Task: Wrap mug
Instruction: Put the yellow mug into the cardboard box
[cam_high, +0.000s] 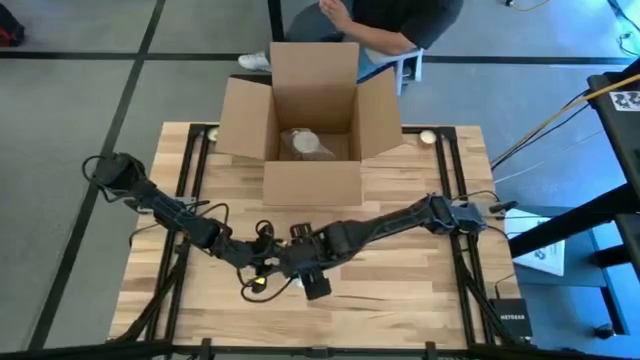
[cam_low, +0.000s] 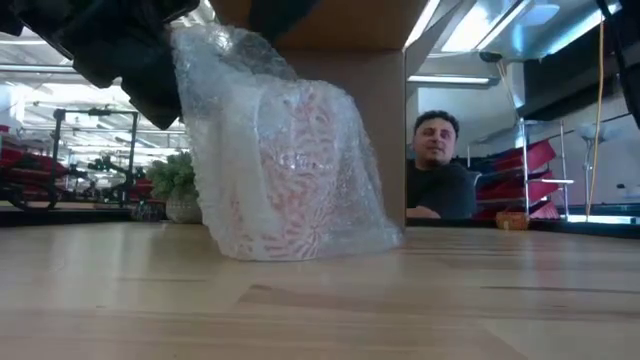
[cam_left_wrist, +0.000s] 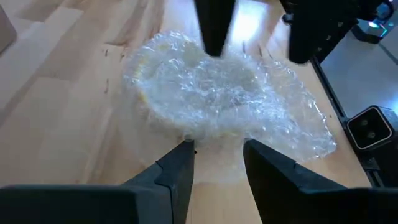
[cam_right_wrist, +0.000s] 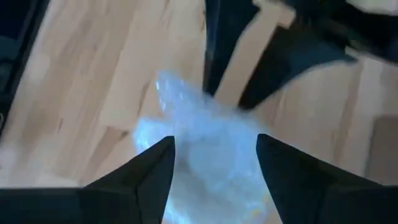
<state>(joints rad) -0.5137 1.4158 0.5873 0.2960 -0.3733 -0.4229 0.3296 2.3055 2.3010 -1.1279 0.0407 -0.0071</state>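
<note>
Your mug (cam_low: 295, 165), red-and-white patterned and swathed in bubble wrap (cam_low: 250, 80), stands on the desk (cam_low: 320, 300) on the near side of the cardboard box (cam_high: 311, 125), well apart from it, toward the desk's front edge. You can see the wrap bunched over its top and spreading out in a loose skirt around its base. Your left end effector (cam_left_wrist: 216, 155) sits just beside the mug with its fingers parted, their tips at the edge of the wrap, gripping nothing. Your right end effector (cam_right_wrist: 214, 149) comes in from the opposite side of the mug, its fingers also spread wide with the wrapped bundle between them, not clamped on it. Inside the box you have another pale bundle (cam_high: 305, 143). Beyond the box, a person (cam_low: 437, 165) in a dark top sits.
</note>
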